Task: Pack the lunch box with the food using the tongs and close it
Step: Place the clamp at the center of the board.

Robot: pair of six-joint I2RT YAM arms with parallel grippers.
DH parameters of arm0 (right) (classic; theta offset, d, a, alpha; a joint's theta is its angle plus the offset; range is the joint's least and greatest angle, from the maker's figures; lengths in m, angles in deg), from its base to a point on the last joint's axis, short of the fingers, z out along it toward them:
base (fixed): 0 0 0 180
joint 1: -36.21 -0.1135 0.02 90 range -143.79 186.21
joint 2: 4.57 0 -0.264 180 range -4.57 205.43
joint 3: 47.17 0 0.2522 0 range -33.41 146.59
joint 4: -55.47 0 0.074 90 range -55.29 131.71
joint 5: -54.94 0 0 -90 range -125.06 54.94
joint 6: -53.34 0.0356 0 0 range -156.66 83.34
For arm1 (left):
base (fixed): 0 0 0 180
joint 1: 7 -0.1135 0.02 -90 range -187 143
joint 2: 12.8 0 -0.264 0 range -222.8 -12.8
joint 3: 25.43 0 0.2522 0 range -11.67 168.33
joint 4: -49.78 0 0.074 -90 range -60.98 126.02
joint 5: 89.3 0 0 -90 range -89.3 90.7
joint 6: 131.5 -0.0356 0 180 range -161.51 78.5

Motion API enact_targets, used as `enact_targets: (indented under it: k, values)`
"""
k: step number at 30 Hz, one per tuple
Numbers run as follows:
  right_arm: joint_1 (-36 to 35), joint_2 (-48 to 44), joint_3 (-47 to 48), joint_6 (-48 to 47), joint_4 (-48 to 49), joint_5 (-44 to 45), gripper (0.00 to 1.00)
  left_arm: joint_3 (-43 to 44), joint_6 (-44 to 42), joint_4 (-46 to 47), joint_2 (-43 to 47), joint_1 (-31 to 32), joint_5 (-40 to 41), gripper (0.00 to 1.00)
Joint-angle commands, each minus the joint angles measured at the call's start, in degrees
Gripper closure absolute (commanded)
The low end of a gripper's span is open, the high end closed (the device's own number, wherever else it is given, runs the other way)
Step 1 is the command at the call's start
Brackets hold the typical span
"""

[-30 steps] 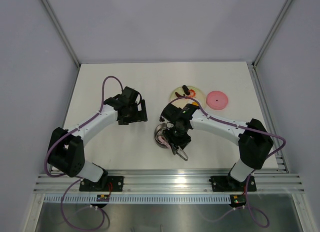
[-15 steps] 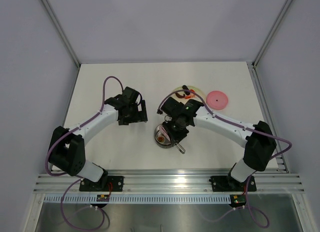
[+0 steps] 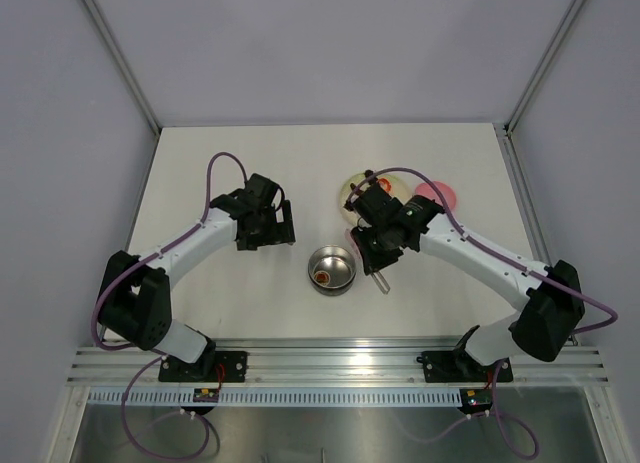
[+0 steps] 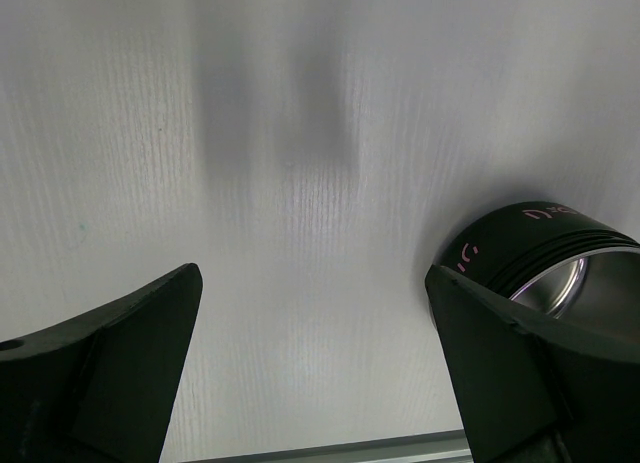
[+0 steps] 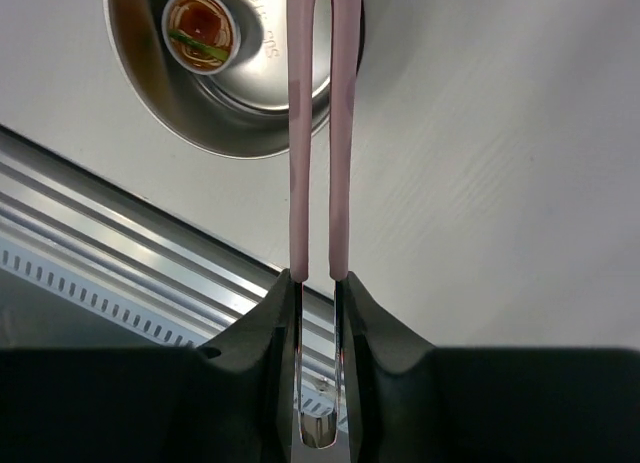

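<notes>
Pink tongs (image 5: 299, 163) pinched in right end effector (image 5: 318, 280), near lunch box (image 5: 200, 113).

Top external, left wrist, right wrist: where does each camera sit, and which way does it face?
Top external: above and behind the bases, looking down at the table; left arm and right arm show whole.
Left wrist: on the left arm, looking down at bare table; its open fingers frame the view.
Right wrist: on the right arm, looking down along the tongs; its fingers clamp them.
Shared: all three show the steel bowl.
</notes>
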Motion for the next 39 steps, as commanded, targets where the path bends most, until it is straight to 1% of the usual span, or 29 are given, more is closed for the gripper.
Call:
enact_targets:
  k: [1, 4, 5, 8, 10, 11, 12, 13, 15, 16, 17, 20, 25, 28, 29, 31, 32, 33, 35, 36, 38, 39]
  values:
    - [1.9, -3.0, -4.6, -0.2, 3.0, 0.9, 0.85, -0.5, -1.0, 1.6, 1.7, -0.1, 1.9, 0.01]
    - [3.3, -3.0, -9.9, -0.3, 6.4, 0.6, 0.87, -0.4, -0.9, 1.9, 1.7, -0.1, 1.3, 0.01]
    - [3.3, -2.7, -11.0, 0.2, 7.2, 1.7, 0.88, -0.3, -0.8, 1.9, 1.7, -0.1, 0.9, 0.01]
    - [3.4, -2.3, -14.9, 1.9, 11.2, 2.0, 0.89, 0.2, -1.3, 1.8, 1.8, -0.1, 0.7, 0.01]
    - [3.4, -2.2, -17.5, 4.4, 15.2, 5.1, 0.81, 0.4, -2.0, 1.1, 1.8, 0.0, 1.2, 0.01]
    - [3.6, -2.2, -18.0, 5.0, 16.3, 5.1, 0.80, 1.0, -2.2, 0.7, 1.8, -0.1, 3.1, 0.01]
    - [3.6, -2.3, -19.8, 5.1, 20.1, 5.1, 0.77, 1.4, -2.6, 0.3, 1.8, 0.0, 4.1, 0.01]
    - [3.6, -2.6, -20.9, 5.9, 22.0, 6.0, 0.72, 1.7, -2.9, -0.5, 1.9, 0.0, 4.9, 0.01]
    - [3.6, -2.6, -22.6, 6.6, 24.6, 7.2, 0.70, 2.3, -3.6, -0.9, 2.2, -0.1, 6.2, 0.01]
    - [3.7, -1.4, -22.6, 6.9, 25.1, 7.6, 0.65, 2.4, -3.8, -1.2, 2.5, -0.1, 6.4, 0.01]
    - [3.8, -0.6, -22.5, 6.9, 25.1, 7.7, 0.63, 2.4, -4.0, -1.2, 2.8, 0.0, 6.7, 0.01]
    - [3.7, 3.1, -21.7, 7.2, 25.8, 7.8, 0.62, 2.4, -4.0, -1.1, 2.9, 0.0, 6.6, 0.01]
    - [3.8, 8.2, -22.0, 10.0, 30.2, 9.5, 0.59, 2.8, -3.0, -0.8, 1.7, 0.0, 5.6, 0.01]
    - [3.8, 9.1, -22.4, 11.2, 32.6, 10.4, 0.56, 2.8, -3.1, -0.3, 1.8, 0.0, 5.0, 0.01]
    - [3.8, 9.3, -22.7, 11.2, 33.3, 10.6, 0.50, 2.9, -3.3, -0.2, 1.8, 0.0, 5.0, 0.01]
    - [3.8, 9.7, -22.6, 10.8, 33.3, 11.6, 0.46, 3.1, -3.7, -0.3, 1.5, 0.0, 5.3, 0.01]
    - [3.7, 9.9, -22.2, 10.5, 32.7, 12.1, 0.42, 3.1, -3.9, -0.5, 1.4, 0.0, 5.5, 0.01]
    - [3.7, 10.0, -22.1, 10.1, 32.5, 12.7, 0.35, 3.1, -4.1, -0.3, 1.3, -0.1, 5.6, 0.01]
    - [3.8, 9.8, -21.5, 9.9, 31.7, 13.0, 0.30, 3.3, -4.4, -0.4, 1.1, 0.0, 6.0, 0.01]
    - [3.8, 9.2, -21.3, 9.2, 31.6, 12.3, 0.24, 3.4, -4.4, -0.4, 1.0, -0.1, 6.1, 0.01]
    - [3.7, 8.1, -21.3, 9.0, 31.3, 11.4, 0.18, 4.1, -4.5, -0.4, 0.7, -0.3, 6.4, 0.01]
    - [3.8, 6.7, -21.4, 9.0, 31.1, 11.6, 0.17, 4.5, -4.8, -0.8, 0.4, -0.4, 6.5, 0.01]
